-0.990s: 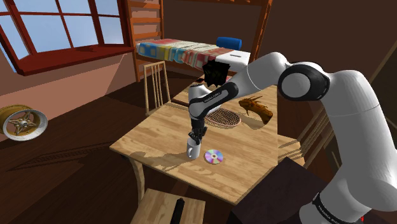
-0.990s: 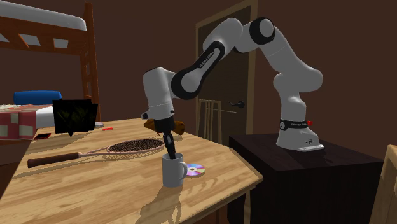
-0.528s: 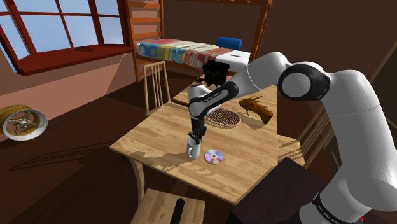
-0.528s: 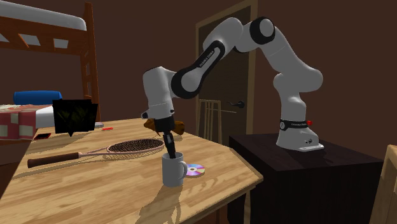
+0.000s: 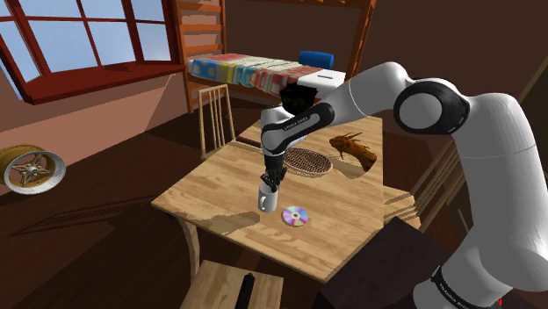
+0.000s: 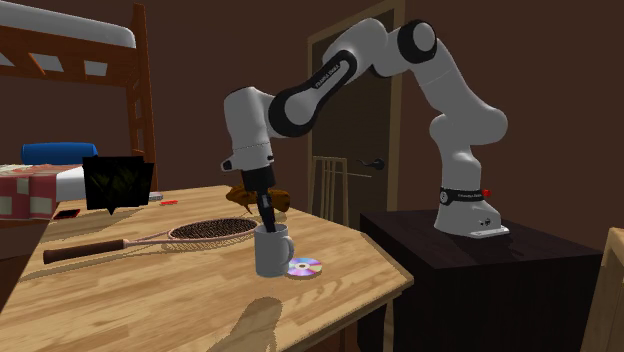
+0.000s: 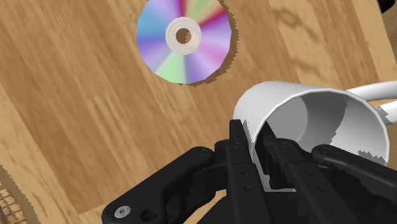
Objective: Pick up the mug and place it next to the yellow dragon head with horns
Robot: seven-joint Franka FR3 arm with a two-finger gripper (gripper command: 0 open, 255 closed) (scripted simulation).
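The mug point(image 6: 270, 250) has left the worktop point(image 5: 219, 189). Half a second back its base sat on the wood beside the disc point(image 6: 304, 267); now it hangs clear, its shadow lying loose on the boards below. The pincer point(image 7: 257, 149) is clamped on the mug's rim, one finger inside the wall and one outside (a thin hold, so the cup may swing or tip in transit). The disc has not moved.

By my reading the pick is done and the carry remains. In the shoulder view the mug hangs over the worktop's near part, not far from the front edge. The dragon head point(image 5: 353, 149), brown in these pictures, lies by the edge on that view's right, well apart from the mug, with the racket point(image 5: 307, 161) between them. The arm must take the mug past the racket and set it down just beside the head.
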